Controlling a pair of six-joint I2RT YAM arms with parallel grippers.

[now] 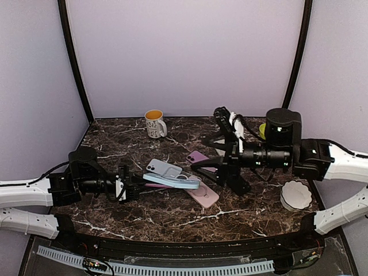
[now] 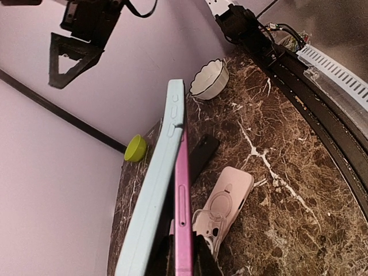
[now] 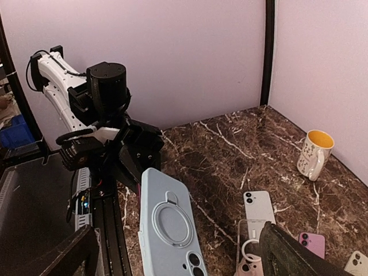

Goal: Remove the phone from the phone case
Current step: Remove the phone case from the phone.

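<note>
My left gripper (image 1: 137,187) is shut on the edge of a pink phone (image 2: 183,213) and holds it above the table. A light blue case (image 2: 150,195) with a ring on its back hangs off the phone. It gapes away at the near end and still meets the phone at the far end. In the right wrist view the case's back (image 3: 169,221) faces the camera, with the left gripper (image 3: 135,152) behind it. My right gripper (image 1: 202,171) is open and empty, its fingers (image 3: 290,256) spread to either side just short of the case's free end.
On the marble table lie a pink ring case (image 1: 204,195), a purple phone (image 1: 198,156), a white phone (image 3: 257,207), a clear case (image 3: 248,244) and a black phone (image 2: 202,154). A mug (image 1: 154,123) stands at the back, a white dish (image 1: 296,195) right, a yellow-green cup (image 1: 262,130) behind the right arm.
</note>
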